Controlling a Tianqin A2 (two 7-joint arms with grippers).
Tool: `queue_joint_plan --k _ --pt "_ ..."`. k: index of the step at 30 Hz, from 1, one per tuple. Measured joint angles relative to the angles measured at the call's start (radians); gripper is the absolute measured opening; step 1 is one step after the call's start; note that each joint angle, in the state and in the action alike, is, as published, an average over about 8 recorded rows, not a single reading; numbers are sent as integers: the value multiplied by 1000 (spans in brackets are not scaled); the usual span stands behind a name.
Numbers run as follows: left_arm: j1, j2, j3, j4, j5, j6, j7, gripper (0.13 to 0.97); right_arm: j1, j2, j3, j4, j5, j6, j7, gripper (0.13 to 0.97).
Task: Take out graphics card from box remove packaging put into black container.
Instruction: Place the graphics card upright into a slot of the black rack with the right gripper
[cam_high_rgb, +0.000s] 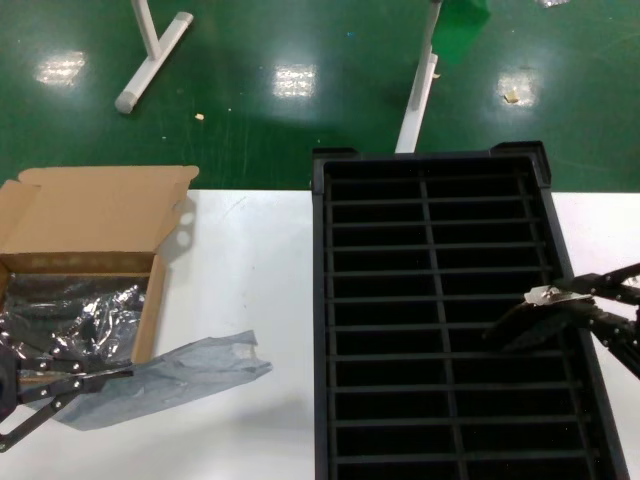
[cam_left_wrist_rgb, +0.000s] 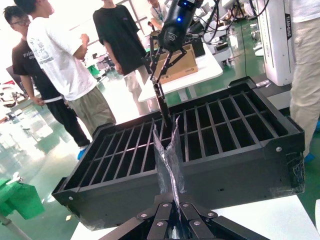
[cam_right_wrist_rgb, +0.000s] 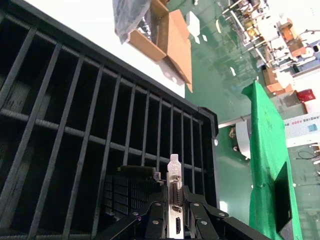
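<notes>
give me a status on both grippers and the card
Right gripper shut on dark ribbed graphics card, held over slotted black plastic crate. Left gripper pinching empty grey-blue plastic bag beside brown cardboard carton. Slots below unobstructed.

Right gripper: I see my right gripper (cam_high_rgb: 545, 300) over the right column of the black container (cam_high_rgb: 322, 330), clamped on the graphics card (cam_high_rgb: 530, 318), whose silver bracket end shows at the fingertips.
Left gripper: my left gripper (cam_high_rgb: 120, 374) sits low at the table's left edge, pinching one end of the packaging (cam_high_rgb: 180, 372).
Packaging: it is held above the white table (cam_high_rgb: 260, 300), just beside the box.
Box: the box (cam_high_rgb: 95, 235) stands open to the left, shiny crinkled plastic inside.
Container: every slot I can see holds nothing.
Beyond: green floor (cam_high_rgb: 300, 120) with white stand legs (cam_high_rgb: 150, 55).
</notes>
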Motion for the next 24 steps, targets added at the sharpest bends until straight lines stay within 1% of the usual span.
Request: queue_joint_plan --k 12,24 --pt "-54 -15 92 82 -52 0 44 142 73 -38 -49 0 -98 -48 55 191" --pt "-111 -31 209 157 -120 0 91 142 129 -87 -79 0 -189 -103 116 191"
